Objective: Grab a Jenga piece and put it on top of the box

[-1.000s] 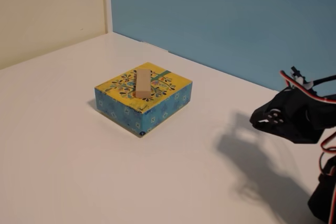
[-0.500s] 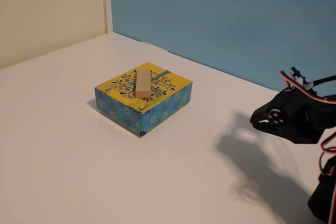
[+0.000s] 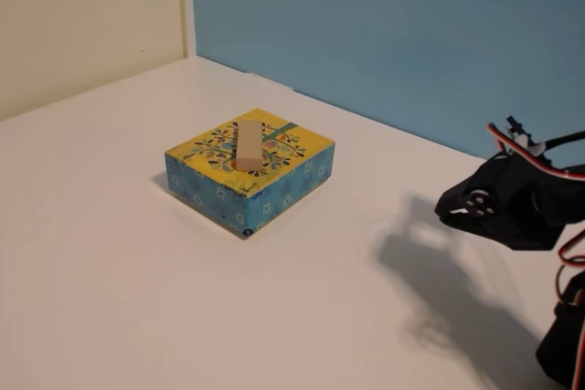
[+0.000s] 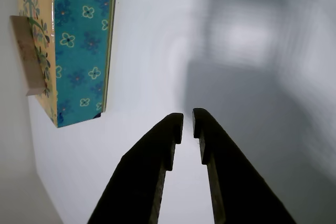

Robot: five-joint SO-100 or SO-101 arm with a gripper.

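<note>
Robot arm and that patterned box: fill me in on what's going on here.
Nothing is being handled right now. The Jenga piece lies flat on the yellow top of the box, near its middle. The arm sits off to the right in the fixed view, well clear of the box, and its end effector holds nothing, its two fingers nearly together with a narrow gap. The placing looks done.
</note>
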